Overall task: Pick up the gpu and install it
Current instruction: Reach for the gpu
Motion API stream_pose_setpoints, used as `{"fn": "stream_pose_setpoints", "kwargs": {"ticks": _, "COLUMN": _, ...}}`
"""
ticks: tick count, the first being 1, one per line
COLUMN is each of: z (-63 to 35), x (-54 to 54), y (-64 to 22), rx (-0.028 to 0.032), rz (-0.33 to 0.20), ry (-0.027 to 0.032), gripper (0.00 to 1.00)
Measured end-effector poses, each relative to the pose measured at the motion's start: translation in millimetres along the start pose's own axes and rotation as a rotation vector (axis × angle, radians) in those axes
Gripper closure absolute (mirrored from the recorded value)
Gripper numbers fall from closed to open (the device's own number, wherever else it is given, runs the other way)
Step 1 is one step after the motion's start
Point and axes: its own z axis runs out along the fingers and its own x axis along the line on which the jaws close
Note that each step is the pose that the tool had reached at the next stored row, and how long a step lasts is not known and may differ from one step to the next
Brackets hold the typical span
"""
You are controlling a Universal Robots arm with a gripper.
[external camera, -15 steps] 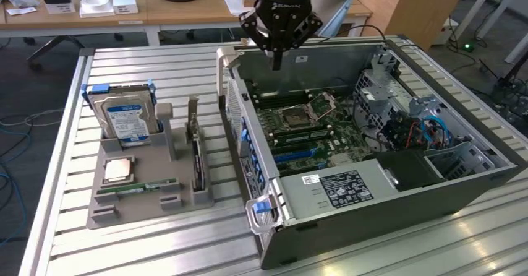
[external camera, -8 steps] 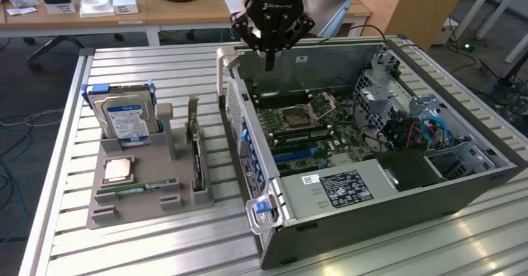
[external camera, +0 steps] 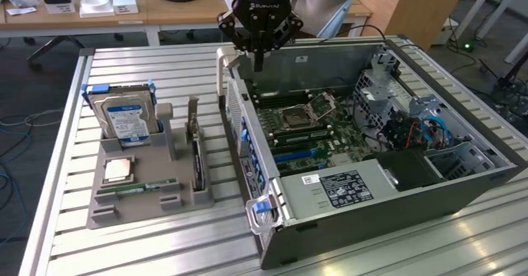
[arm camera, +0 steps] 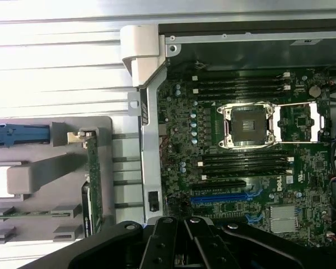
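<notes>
The gpu (external camera: 196, 159) stands on its long edge in a slot of the grey holder (external camera: 107, 217), on the side of the holder nearest the computer case (external camera: 371, 226). Its silver bracket is at the end farther from the exterior camera. From the wrist I see it as a thin green strip (arm camera: 93, 179) just beside the case's outer wall, with bare table slats between them.

On the same holder, further to the exterior view's left, I can make out a hard drive (external camera: 123, 118) with a blue-white label standing upright, a processor chip (external camera: 117, 169) lying flat, and a slim green RAM stick (external camera: 136, 189) lying near the front.

The fingers (external camera: 258, 59) are closed together with nothing between them. They hang above the far corner of the case on the holder's side, well apart from the gpu. In the wrist view their dark shapes (arm camera: 199, 246) sit over the motherboard (arm camera: 241, 168), near the blue slot (arm camera: 221, 198).

The case lies on its side with the panel off, showing the empty processor socket (external camera: 301, 112). Holder and case both rest on the slatted metal table (external camera: 148, 251).
</notes>
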Motion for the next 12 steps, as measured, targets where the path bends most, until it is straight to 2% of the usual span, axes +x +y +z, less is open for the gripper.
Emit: {"fn": "stream_pose_setpoints", "kwargs": {"ticks": 12, "z": -0.8, "x": 31.0, "y": -1.2, "rx": 0.0000, "rz": 0.000, "ry": 0.0000, "gripper": 0.89}}
